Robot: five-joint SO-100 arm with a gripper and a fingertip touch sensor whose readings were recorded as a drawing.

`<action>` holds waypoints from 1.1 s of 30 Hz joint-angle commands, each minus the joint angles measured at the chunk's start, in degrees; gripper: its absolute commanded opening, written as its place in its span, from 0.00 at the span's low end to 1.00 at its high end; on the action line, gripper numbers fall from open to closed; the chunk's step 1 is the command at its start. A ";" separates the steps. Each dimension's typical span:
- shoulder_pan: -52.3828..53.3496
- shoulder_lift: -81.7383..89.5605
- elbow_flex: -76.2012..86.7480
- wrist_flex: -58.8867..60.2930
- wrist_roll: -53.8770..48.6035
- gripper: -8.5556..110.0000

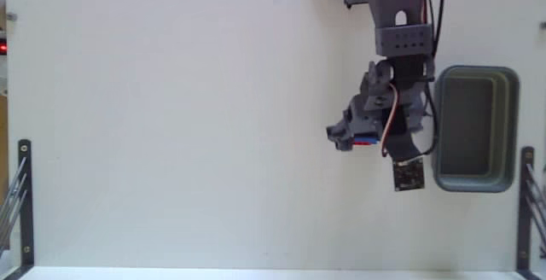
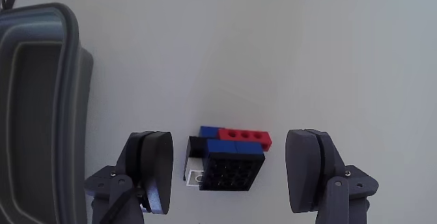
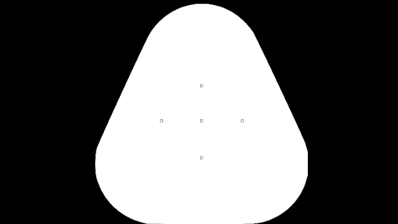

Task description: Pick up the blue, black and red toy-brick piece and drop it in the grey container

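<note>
Gripper [image 2: 235, 173] wide open, astride toy-brick piece [image 2: 229, 157], not touching | grey container [image 2: 41, 108] nearby | no legible writing

Bright, even light washes the white table [image 1: 171, 126] almost flat in the fixed view; shadows are faint. The wrist view is sharp, slightly greyer, with soft shade under the tool [image 2: 229, 176].

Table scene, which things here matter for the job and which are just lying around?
Job: toy-brick piece between the open gripper fingers; grey container.
Lying about: metal brackets at the table edges.
</note>
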 commanded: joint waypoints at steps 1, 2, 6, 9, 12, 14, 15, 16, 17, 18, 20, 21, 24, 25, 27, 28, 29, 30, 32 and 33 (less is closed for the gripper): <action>0.03 2.37 0.82 -1.88 0.18 1.00; 0.03 2.32 1.24 -2.35 0.18 1.00; 0.03 2.11 2.76 -4.08 0.18 1.00; 0.03 1.92 3.82 -5.34 0.18 1.00; 0.03 1.72 4.73 -6.44 0.18 1.00; 0.03 1.53 5.51 -7.41 0.18 1.00; 0.03 1.47 5.76 -7.73 0.18 1.00; 0.03 1.37 6.14 -8.20 0.18 1.00; 0.03 1.26 6.50 -8.67 0.18 1.00; 0.03 1.19 6.74 -8.98 0.18 1.00; 0.03 0.98 7.40 -9.85 0.18 1.00; 0.03 0.92 7.59 -10.11 0.18 1.00; 0.03 0.74 8.10 -10.80 0.18 1.00; 0.03 0.68 8.25 -11.00 0.18 1.00; 0.03 0.57 8.54 -11.39 0.18 1.00; 0.03 0.51 8.71 -11.63 0.18 1.00; 0.03 0.46 8.83 -11.80 0.18 1.00; 0.03 0.39 9.01 -12.06 0.18 1.00; 0.03 0.24 9.36 -12.55 0.18 1.00; 0.03 0.15 9.57 -12.85 0.18 1.00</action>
